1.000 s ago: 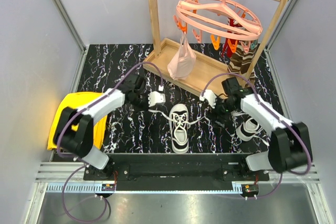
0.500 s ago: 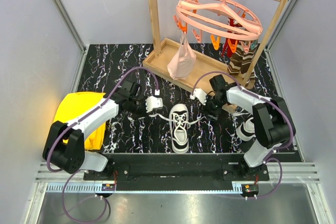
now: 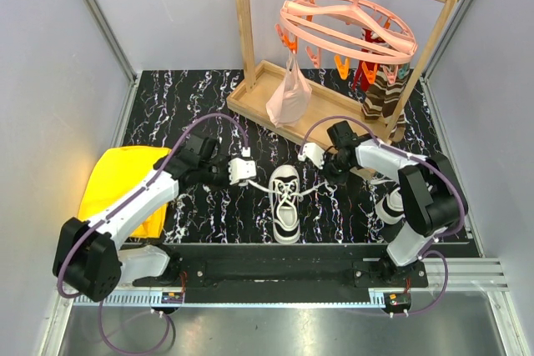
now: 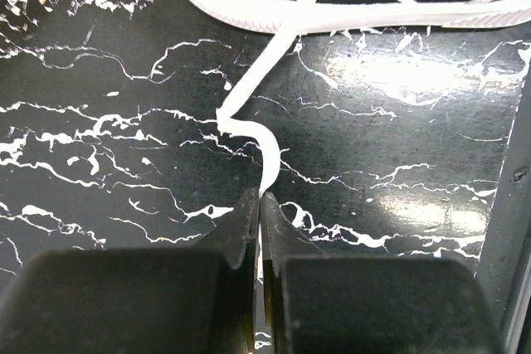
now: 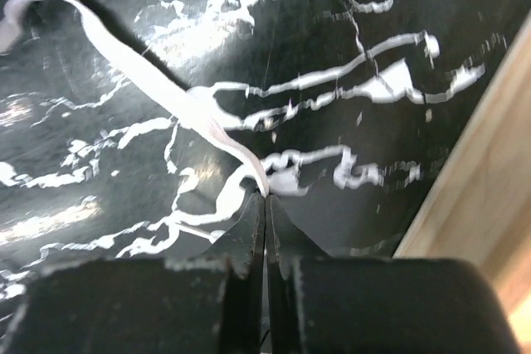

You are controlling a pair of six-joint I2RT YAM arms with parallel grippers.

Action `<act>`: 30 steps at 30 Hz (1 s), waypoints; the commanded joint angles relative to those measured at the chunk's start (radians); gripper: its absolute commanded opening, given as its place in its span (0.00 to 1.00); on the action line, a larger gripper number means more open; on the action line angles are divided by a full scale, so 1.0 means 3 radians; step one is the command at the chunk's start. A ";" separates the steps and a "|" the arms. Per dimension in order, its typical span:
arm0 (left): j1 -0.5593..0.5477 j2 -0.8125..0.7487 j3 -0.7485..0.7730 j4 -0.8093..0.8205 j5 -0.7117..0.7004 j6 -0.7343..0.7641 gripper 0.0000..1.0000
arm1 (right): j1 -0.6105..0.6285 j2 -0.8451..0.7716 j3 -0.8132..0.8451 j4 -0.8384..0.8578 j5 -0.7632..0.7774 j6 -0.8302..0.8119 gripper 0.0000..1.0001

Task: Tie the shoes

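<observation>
Gripping one white lace end in each pincer, I reach over a black marbled table [image 3: 167,97] toward the middle shoe [image 3: 285,206].

That shoe sits just below the centre of the overhead frame, sole down, between my two pincers. Its long axis runs top to bottom of the frame. The white toe points toward the top, and the dark opening faces the bottom, where my arm bases are. Its laces spread from the eyelets toward the upper left and upper right.

My left pincer [image 4: 260,201] is pressed together on the left lace [image 4: 249,97]. This lace snakes from my fingertips up to the shoe's white sole at the top of the left wrist frame.

My right pincer [image 5: 265,198] is likewise clamped on the right lace [image 5: 137,64]. This lace climbs to the upper left of the right wrist frame, and pale wood of the wooden rack [image 5: 489,163] fills the right edge.

The second shoe [image 3: 390,203] lies at the right of the overhead frame, partly hidden behind my right arm. I cannot tell which way it points.

The rack rises at upper centre, carrying a pink ring hanger [image 3: 346,27], a pale pink bag [image 3: 289,93] and striped socks [image 3: 382,97]. A yellow cloth [image 3: 108,172] lies at the left.
</observation>
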 commanded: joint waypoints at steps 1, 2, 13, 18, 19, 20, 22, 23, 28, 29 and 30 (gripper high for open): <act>-0.0030 -0.0216 -0.0045 0.0107 0.0109 -0.0044 0.00 | -0.0001 -0.0548 0.0168 -0.0177 -0.0001 0.0475 0.00; -0.0040 -0.0307 -0.0075 0.0122 0.0114 -0.0039 0.00 | -0.0001 -0.0626 0.0230 -0.0233 -0.0174 0.0573 0.00; -0.0494 -0.1105 -0.0408 0.0322 -0.0069 0.0329 0.00 | 0.0239 -0.0449 0.1369 -0.0177 -0.1218 0.1698 0.00; -0.0791 -0.1325 -0.0546 0.0255 -0.0151 0.0533 0.00 | 0.0677 -0.0157 0.1713 0.0022 -0.1408 0.1898 0.00; -0.0832 -0.1406 -0.0592 0.0225 -0.0187 0.0564 0.00 | 0.0740 -0.0055 0.1774 0.0053 -0.1418 0.1903 0.00; -0.0908 -0.1453 -0.0628 0.0204 -0.0197 0.0605 0.00 | 0.0796 0.0002 0.1805 0.0094 -0.1448 0.1913 0.00; -0.0980 -0.1575 -0.0689 0.0143 -0.0238 0.0661 0.00 | 0.0934 0.0185 0.1886 0.0109 -0.1490 0.1954 0.00; -0.1041 -0.1606 -0.0699 0.0122 -0.0253 0.0687 0.00 | 0.0975 0.0247 0.1897 0.0135 -0.1510 0.1960 0.00; -0.1139 -0.1704 -0.0740 0.0015 -0.0310 0.0646 0.00 | 0.1256 0.0625 0.1928 0.0247 -0.1505 0.1944 0.00; -0.1159 -0.1714 -0.0740 0.0010 -0.0320 0.0606 0.00 | 0.1277 0.0672 0.1923 0.0253 -0.1500 0.1949 0.00; -0.1170 -0.1729 -0.0745 -0.0001 -0.0330 0.0595 0.00 | 0.1297 0.0758 0.1918 0.0268 -0.1505 0.1944 0.00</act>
